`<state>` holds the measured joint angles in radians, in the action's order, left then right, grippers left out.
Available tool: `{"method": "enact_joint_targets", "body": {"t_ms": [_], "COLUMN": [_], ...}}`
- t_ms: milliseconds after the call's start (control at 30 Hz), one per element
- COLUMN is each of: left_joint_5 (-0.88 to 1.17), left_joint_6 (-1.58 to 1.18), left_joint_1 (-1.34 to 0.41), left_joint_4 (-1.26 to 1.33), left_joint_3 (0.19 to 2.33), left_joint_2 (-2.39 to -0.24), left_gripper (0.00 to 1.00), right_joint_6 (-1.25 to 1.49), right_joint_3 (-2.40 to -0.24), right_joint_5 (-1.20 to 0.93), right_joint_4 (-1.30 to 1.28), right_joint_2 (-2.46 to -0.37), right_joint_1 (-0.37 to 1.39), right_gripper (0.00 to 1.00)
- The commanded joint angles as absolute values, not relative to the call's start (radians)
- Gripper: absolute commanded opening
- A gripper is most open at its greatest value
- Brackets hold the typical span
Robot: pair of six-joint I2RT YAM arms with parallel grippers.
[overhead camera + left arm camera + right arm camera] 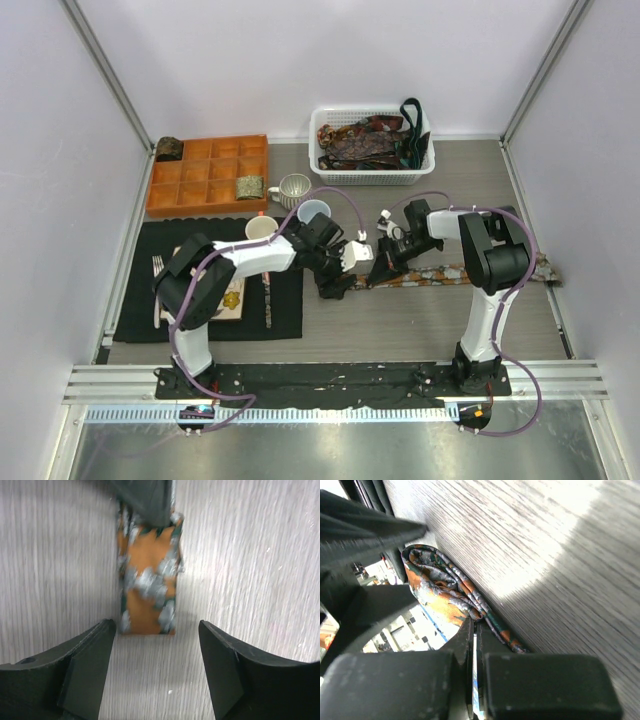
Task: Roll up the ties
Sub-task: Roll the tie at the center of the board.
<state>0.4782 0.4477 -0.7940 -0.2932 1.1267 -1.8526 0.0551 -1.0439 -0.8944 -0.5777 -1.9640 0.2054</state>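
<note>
Ideally the right hand [474,630], clenched on the tie [440,595], pins the fold taut while the released left hand [156,627] closes squarely across the loose end.

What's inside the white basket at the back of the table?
The white basket holds a heap of patterned brown and rust-red ties, with a dark green tie at its right end. Anything beneath the heap is covered.
</note>
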Motion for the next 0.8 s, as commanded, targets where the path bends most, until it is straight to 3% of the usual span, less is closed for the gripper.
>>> {"method": "enact_joint_targets", "body": {"t_ms": [0, 233, 333, 600, 767], "left_joint_5": [0.492, 0.541, 0.56, 0.615, 0.624], "left_joint_6": [0.419, 0.4, 0.403, 0.422, 0.364], "left_joint_1": [-0.772, -0.769, -0.77, -0.784, -0.818], "left_joint_4": [-0.189, -0.175, -0.189, -0.244, -0.232], "left_joint_3": [1.101, 1.132, 1.157, 1.203, 1.273], "left_joint_2": [-1.809, -1.855, -1.881, -1.844, -1.874], "left_gripper": [0.73, 0.71, 0.65, 0.35, 0.35], "right_joint_6": [0.006, 0.023, 0.025, 0.035, 0.052], "right_joint_3": [-1.048, -1.04, -1.04, -1.034, -1.034], "right_joint_5": [-0.805, -0.81, -0.808, -0.787, -0.787], "right_joint_4": [-0.578, -0.555, -0.555, -0.545, -0.532], "right_joint_2": [-1.994, -1.99, -1.991, -1.996, -2.0], "right_joint_1": [0.198, 0.198, 0.198, 0.198, 0.198], "right_gripper": [0.01, 0.01, 0.01, 0.01, 0.01]}}
